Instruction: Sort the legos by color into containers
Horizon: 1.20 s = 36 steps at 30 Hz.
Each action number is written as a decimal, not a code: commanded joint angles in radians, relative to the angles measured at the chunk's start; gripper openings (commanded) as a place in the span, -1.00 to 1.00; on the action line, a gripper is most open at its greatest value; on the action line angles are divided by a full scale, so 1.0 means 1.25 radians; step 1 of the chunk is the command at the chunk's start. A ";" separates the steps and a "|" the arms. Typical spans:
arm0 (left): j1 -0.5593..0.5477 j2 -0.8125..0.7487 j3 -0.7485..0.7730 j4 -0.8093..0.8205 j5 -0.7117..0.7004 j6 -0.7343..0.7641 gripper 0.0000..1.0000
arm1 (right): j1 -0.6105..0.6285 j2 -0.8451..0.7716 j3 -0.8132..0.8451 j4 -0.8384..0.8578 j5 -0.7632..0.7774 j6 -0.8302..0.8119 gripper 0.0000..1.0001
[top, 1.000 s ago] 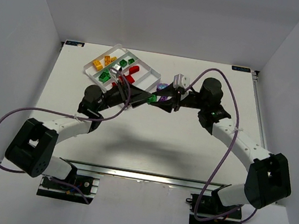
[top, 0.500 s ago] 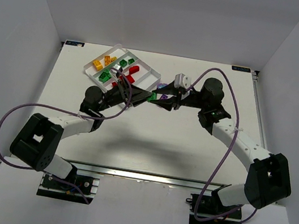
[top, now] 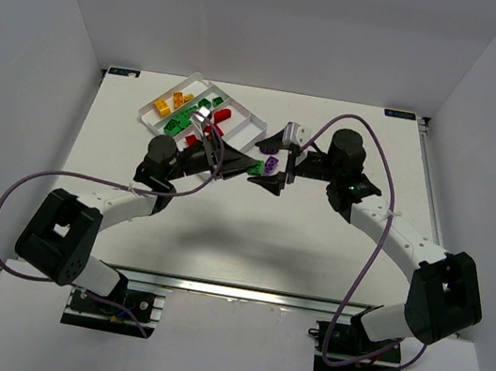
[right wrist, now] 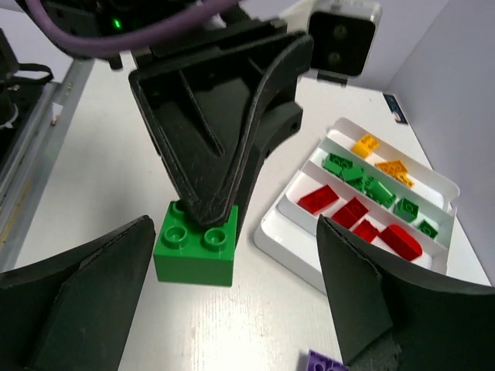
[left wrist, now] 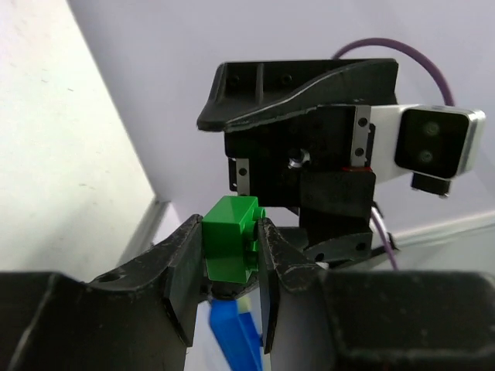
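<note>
Bright, even light; soft shadows; wrist-cam fgd slightly blurry.

The right gripper [right wrist: 236,232] opens from a partial closure to full width, leaving the green lego [right wrist: 193,255] clamped only in the newly tightened left gripper [left wrist: 229,255].

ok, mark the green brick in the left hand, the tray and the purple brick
green brick [left wrist: 230,238]: left wrist view, front face.
tray [right wrist: 280,232]: right wrist view, near corner.
purple brick [top: 272,164]: top view, its middle.

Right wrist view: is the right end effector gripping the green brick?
No, the right end effector stands wide open with both fingers clear of the green brick, which the left end effector pinches.
</note>
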<state>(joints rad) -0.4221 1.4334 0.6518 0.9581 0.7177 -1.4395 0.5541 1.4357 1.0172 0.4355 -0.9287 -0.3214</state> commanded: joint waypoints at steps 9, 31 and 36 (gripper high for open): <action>0.193 -0.063 0.228 -0.730 -0.096 0.465 -0.86 | -0.014 -0.066 -0.002 -0.162 0.219 -0.181 0.79; 0.248 0.507 0.925 -1.159 -0.692 0.761 -0.89 | -0.122 0.004 0.056 -0.438 0.148 -0.168 -0.94; 0.249 0.574 0.997 -1.152 -0.692 0.759 -0.84 | -0.136 0.007 0.053 -0.438 0.134 -0.164 -0.92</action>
<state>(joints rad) -0.1146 2.1433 1.8259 -0.4789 -0.1169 -0.5041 0.3943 1.4536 1.0897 -0.1120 -0.7277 -0.5392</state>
